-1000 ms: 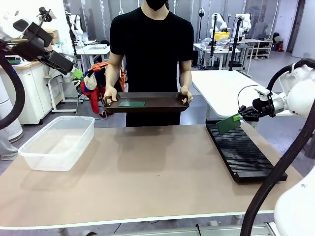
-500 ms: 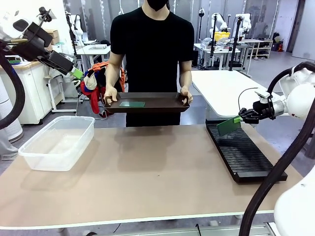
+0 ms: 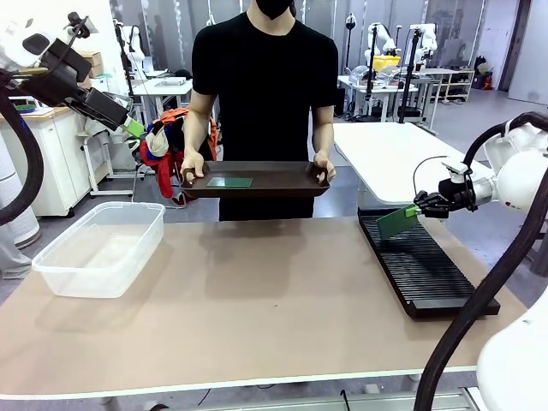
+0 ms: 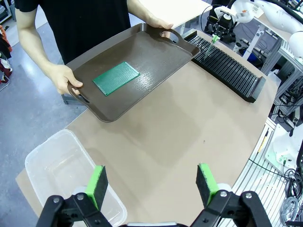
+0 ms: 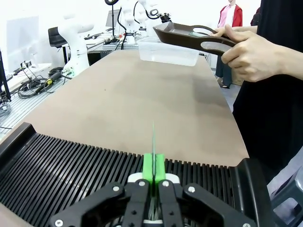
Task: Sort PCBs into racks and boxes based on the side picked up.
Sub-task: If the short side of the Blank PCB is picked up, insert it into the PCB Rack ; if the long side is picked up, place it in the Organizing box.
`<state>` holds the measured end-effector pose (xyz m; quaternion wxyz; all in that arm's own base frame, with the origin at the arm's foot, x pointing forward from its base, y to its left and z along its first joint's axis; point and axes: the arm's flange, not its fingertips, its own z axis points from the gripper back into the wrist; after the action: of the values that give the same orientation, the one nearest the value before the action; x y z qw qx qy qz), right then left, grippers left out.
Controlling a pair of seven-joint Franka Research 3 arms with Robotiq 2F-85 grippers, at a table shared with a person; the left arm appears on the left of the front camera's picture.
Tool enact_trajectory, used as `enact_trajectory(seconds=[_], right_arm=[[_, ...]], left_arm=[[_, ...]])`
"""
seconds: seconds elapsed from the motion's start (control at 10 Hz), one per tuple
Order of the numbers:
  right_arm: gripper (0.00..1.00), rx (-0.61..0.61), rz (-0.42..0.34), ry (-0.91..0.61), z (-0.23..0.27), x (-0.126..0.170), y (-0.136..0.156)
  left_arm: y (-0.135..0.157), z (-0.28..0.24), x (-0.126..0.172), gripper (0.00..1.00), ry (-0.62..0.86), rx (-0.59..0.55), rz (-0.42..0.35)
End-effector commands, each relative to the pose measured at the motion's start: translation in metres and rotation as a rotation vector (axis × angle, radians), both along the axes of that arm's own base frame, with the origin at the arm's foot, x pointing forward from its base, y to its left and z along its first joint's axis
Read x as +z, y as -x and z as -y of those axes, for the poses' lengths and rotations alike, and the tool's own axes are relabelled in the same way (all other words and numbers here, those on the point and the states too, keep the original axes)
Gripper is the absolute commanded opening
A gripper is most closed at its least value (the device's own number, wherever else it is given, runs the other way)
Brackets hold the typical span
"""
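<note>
My right gripper [image 3: 418, 207] is shut on the edge of a green PCB [image 3: 396, 222], held tilted just above the far end of the black slotted rack [image 3: 421, 267]. From the right wrist camera this PCB [image 5: 153, 142] shows edge-on between the green pads, over the rack's slots [image 5: 71, 172]. A second PCB [image 3: 229, 181] lies flat in the dark brown tray [image 3: 282, 181] that the person holds in both hands. High at the left, my left gripper [image 3: 130, 128] is raised and open [image 4: 151, 182], looking down on the tray's PCB [image 4: 116, 78]. The clear box [image 3: 101, 247] sits at the table's left.
The person stands at the far side, their hands on the tray handles [image 4: 64, 80]. The right wrist camera shows one hand [image 5: 251, 54] near the rack's far end. Bare brown tabletop [image 3: 274, 291] lies between box and rack. Other tables and arms stand behind.
My right gripper has lowered the PCB slightly toward the rack's far end. The left arm, the tray and the box have stayed put.
</note>
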<state>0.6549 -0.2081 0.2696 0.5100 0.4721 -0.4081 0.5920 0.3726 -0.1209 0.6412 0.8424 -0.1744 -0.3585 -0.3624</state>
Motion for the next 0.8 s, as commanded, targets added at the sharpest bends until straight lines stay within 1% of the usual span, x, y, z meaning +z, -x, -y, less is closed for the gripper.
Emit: enact_trajectory(seconds=[0.0,0.2,0.4,0.7], right_arm=[[0.02,-0.013,-0.021,-0.028,-0.005,-0.003,-0.011],[0.02,-0.019,-0.045,-0.010,-0.003,-0.008,-0.012],[0.02,-0.030,-0.040,0.028,0.000,-0.013,-0.014],[0.02,-0.021,-0.067,0.067,0.010,-0.015,-0.013]], left_arm=[[0.001,-0.002,-0.002,1.00,0.005,-0.006,-0.008],[0.001,-0.002,-0.002,1.00,0.005,-0.006,-0.008],[0.001,-0.002,-0.002,1.00,0.005,-0.006,-0.008],[0.001,-0.002,-0.002,1.00,0.005,-0.006,-0.008]])
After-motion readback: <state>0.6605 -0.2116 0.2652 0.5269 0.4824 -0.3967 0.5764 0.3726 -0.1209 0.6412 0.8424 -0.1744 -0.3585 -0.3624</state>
